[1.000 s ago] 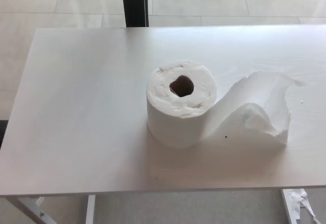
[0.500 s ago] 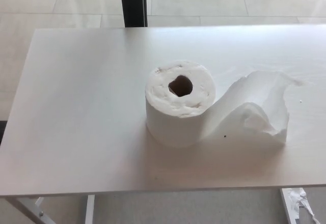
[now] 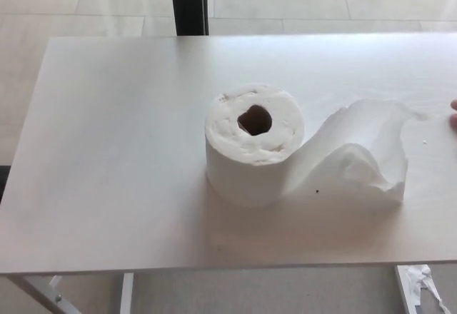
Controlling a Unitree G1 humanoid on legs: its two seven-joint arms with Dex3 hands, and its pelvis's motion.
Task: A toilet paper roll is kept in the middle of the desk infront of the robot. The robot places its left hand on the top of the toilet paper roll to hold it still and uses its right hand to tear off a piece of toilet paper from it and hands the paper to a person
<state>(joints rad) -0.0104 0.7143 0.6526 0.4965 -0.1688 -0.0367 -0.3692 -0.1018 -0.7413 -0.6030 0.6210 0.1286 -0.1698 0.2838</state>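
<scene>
Hands of the robot are both out of sight, so their state cannot be told; only a person's fingertips (image 3: 453, 113) peek in at the right edge. One toilet paper roll (image 3: 254, 144) stands upright mid-bench (image 3: 107, 150), one loose tail (image 3: 364, 153) trailing right. Best approach, I judge: left hand flat on top first, pressing straight down, before the right pinches the tail.

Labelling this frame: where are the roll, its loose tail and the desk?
roll (image 3: 250, 164), head view, side wall.
loose tail (image 3: 364, 153), head view, crumpled middle.
desk (image 3: 114, 135), head view, bare top.
</scene>
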